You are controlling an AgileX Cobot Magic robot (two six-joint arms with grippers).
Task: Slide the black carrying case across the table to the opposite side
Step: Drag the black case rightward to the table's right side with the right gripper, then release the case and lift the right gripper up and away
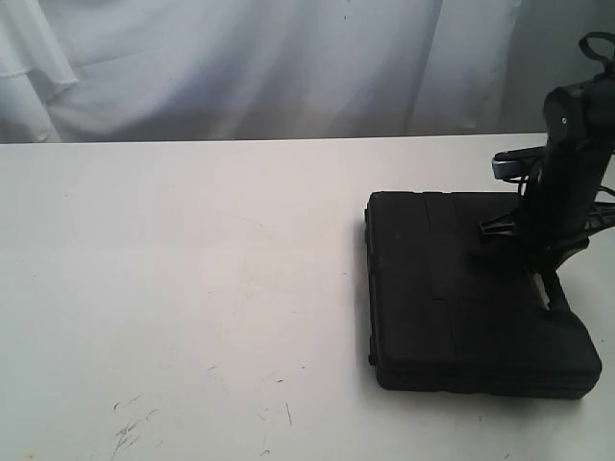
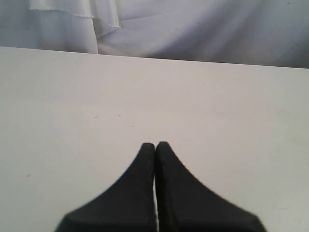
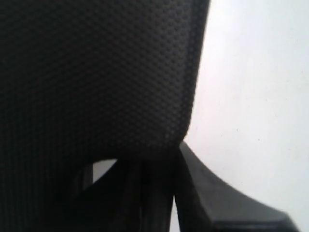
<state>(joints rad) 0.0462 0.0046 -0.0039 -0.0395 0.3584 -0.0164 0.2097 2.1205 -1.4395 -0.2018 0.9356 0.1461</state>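
Note:
The black carrying case point(image 1: 452, 298) lies flat on the right part of the white table point(image 1: 192, 288). My right gripper point(image 1: 551, 288) points down at the case's right side, the arm standing over it. In the right wrist view the case's dimpled surface point(image 3: 96, 72) fills most of the frame. There my right gripper point(image 3: 174, 154) sits at its edge, fingers point(image 3: 212, 198) nearly closed, stopped on it. My left gripper point(image 2: 155, 145) is shut on nothing above bare table point(image 2: 145, 87). It is out of the exterior view.
A white cloth backdrop point(image 1: 240, 67) hangs behind the table's far edge and shows in the left wrist view as well point(image 2: 193, 29). Faint scratches point(image 1: 130, 432) mark the tabletop near the front left. Bare tabletop point(image 3: 256, 96) lies beside the case.

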